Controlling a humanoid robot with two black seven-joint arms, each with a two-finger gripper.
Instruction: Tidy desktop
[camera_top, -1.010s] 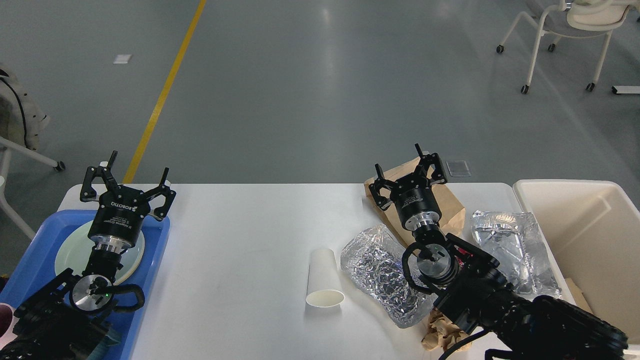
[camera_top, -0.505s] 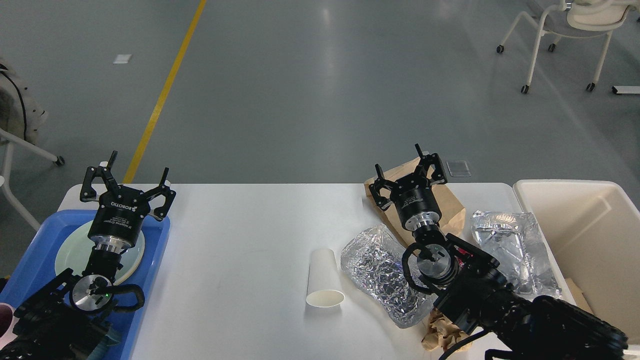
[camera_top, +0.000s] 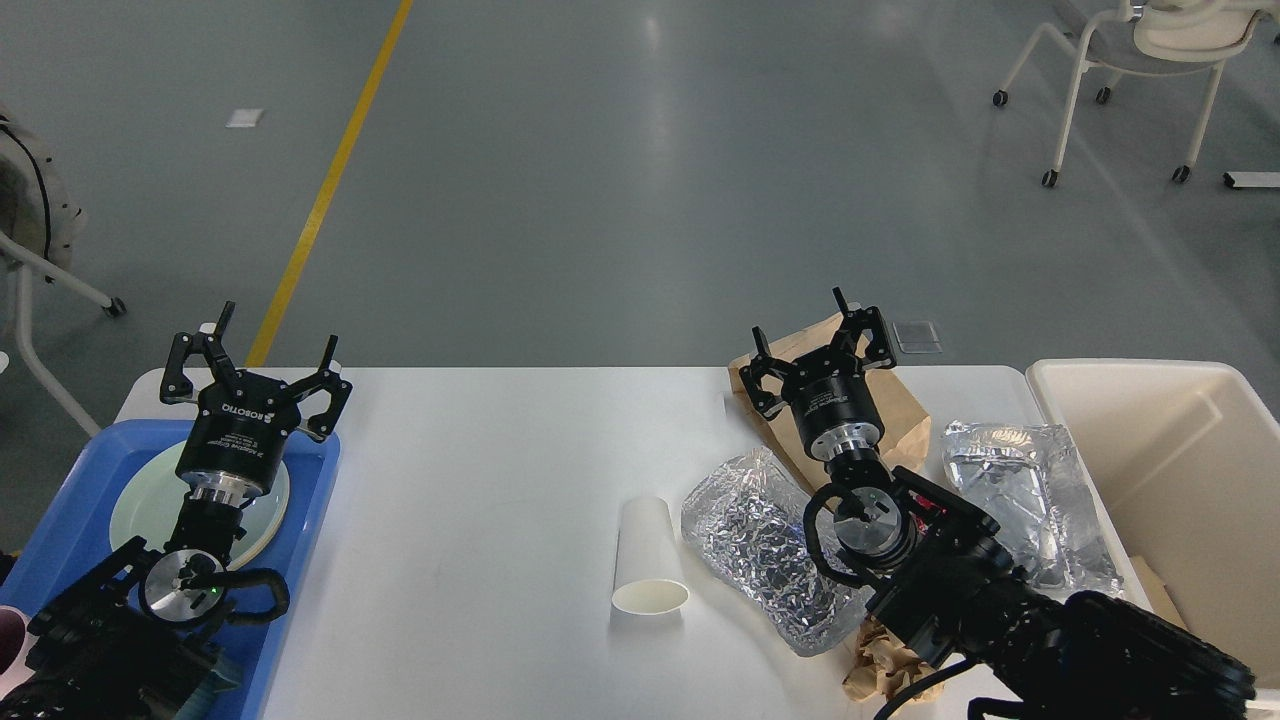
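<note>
Crumpled brown paper (camera_top: 880, 668): nearest of all, at the near edge of the desktop, under the right arm, well behind the right fingers.
Paper cup (camera_top: 648, 556): white, on its side, mouth toward the robot, base pointing away; lies between the two grippers, nearer than both sets of fingers, touched by neither.
Foil bag, near (camera_top: 765, 545): crinkled silver, just beside the cup, nearer than the right fingers and partly under the right wrist.
Foil bag, far (camera_top: 1030, 490): to the outer side of the right fingers, close to the cream bin (camera_top: 1190, 470).
Left gripper (camera_top: 258, 368): fingers spread wide, nothing between them, touching nothing; it hangs above the far end of the blue tray (camera_top: 60, 520).
Pale plate (camera_top: 140, 505): in the tray, nearer than the left fingers, partly hidden by the wrist.
Right gripper (camera_top: 815, 345): fingers spread apart, holding nothing; whether the tips touch anything cannot be told.
Brown paper bag (camera_top: 895, 410): flat, directly behind and below the right fingers, at the far edge.
Desktop (camera_top: 480, 480): white, beneath both grippers; long axis runs left to right, from the tray to the bin, far edge just past both sets of fingertips.
</note>
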